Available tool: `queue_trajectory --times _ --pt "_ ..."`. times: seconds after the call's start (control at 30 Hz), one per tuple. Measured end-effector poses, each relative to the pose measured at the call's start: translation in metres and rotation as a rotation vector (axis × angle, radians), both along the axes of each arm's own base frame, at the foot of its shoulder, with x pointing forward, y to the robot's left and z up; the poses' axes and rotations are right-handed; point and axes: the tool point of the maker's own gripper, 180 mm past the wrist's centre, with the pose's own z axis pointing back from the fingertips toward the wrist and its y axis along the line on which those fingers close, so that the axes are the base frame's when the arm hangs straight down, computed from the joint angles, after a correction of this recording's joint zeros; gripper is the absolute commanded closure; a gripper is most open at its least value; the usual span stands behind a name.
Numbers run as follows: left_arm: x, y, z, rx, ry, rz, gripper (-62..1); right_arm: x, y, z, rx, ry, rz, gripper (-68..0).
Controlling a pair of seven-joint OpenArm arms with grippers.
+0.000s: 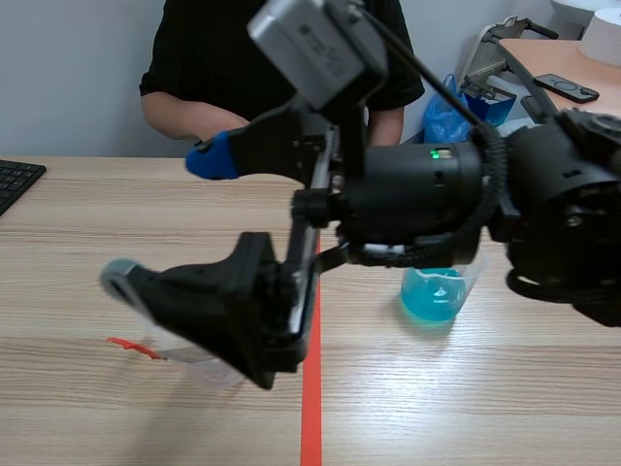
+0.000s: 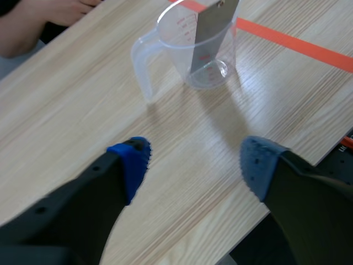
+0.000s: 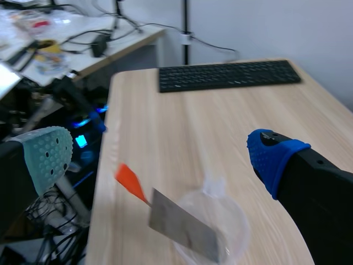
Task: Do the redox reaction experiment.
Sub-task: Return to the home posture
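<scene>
Pale wood surface, with a black keyboard at its left edge. The left hand hovers with its fingers apart and nothing between them, and a clear measuring cup stands ahead of it. A grey metal strip leans tilted inside that cup. The right hand, reaching past the middle from the right, hangs spread wide above the cup, holding nothing. An orange-red tape line runs down the middle. Right of it stands a beaker of blue liquid, partly behind the right arm. A person in black sits across the surface.
</scene>
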Motion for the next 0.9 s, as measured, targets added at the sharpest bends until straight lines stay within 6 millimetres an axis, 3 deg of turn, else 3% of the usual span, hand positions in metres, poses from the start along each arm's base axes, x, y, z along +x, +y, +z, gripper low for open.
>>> queue_trajectory --times 0.1,0.23,0.43,0.67,0.9 --pt "-0.001 0.000 0.005 0.032 -0.023 -0.006 -54.3 0.019 -0.029 -0.004 -0.014 0.002 -0.128 -67.9" --pt "-0.010 0.002 0.009 0.080 -0.035 -0.001 -54.5 0.039 -0.068 -0.007 -0.042 -0.010 -0.268 -67.9" --pt "-0.026 0.011 0.018 0.070 -0.016 0.040 -61.3 0.054 -0.120 -0.016 -0.094 0.004 -0.435 -67.9" --pt "-0.025 0.024 0.035 0.032 -0.043 0.099 -62.3 0.045 -0.170 -0.039 -0.178 0.077 -0.582 -67.9" --pt "-0.012 0.019 0.065 -0.047 -0.100 0.107 -62.3 0.024 -0.192 -0.029 -0.235 0.068 -0.641 -67.9"
